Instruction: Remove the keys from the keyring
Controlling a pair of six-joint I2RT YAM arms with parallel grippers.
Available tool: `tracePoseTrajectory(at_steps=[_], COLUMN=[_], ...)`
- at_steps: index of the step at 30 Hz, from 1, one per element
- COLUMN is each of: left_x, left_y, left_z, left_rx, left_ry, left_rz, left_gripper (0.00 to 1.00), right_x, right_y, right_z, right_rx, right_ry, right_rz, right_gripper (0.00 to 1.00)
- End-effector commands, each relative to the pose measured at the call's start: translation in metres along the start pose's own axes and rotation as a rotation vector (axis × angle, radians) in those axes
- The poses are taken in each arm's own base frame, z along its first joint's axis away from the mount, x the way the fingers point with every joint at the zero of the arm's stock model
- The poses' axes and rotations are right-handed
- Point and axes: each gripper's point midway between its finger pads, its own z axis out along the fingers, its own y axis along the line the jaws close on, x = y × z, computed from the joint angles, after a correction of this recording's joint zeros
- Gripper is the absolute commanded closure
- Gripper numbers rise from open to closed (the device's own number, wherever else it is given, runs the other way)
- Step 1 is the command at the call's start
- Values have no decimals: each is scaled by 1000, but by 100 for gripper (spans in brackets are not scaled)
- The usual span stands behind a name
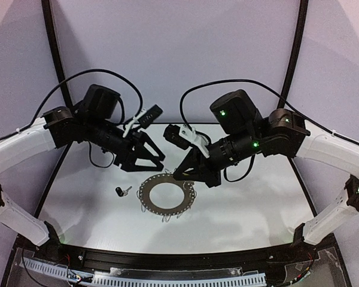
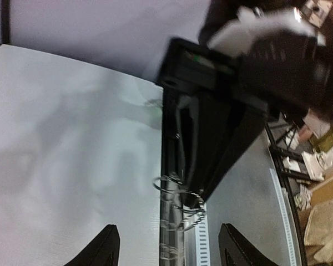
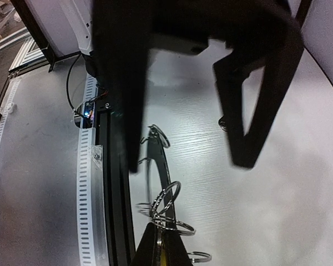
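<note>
The keyring (image 1: 145,192), a flat grey hoop fringed with thin wire loops, is held up off the white table by my right gripper. The black-headed key (image 1: 120,191) lies loose just left of it. My right gripper (image 1: 178,175) is at the hoop's upper right rim. In the right wrist view it (image 3: 162,230) is shut, with a sliver of the yellow key (image 3: 165,256) between its fingers, at the wire loops (image 3: 172,197) on the hoop's edge (image 3: 161,169). My left gripper (image 1: 160,163) hangs open and empty above the hoop's far rim. In the left wrist view its jaws (image 2: 167,230) stand wide either side of the hoop (image 2: 172,244).
The two grippers are close together over the hoop's far side. A black rail (image 1: 167,260) with cable ducts runs along the table's near edge. Grey walls (image 1: 179,48) enclose the back and sides.
</note>
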Motion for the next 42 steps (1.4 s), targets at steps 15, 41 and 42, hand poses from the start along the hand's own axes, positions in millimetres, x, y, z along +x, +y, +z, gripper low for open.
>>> tracePoseTrajectory(at_steps=[15, 41, 42], left_x=[13, 14, 12], left_y=[-61, -43, -43], left_z=[21, 39, 39], left_rx=[210, 62, 61], left_ry=[149, 190, 183], left_rz=[347, 357, 359], left_gripper=[52, 75, 78], right_x=[-28, -47, -47], right_y=[4, 16, 15], right_z=[-32, -43, -42], right_rx=[14, -39, -41], right_ry=[-78, -174, -175], right_rz=[-91, -21, -19], right_gripper=[100, 100, 100])
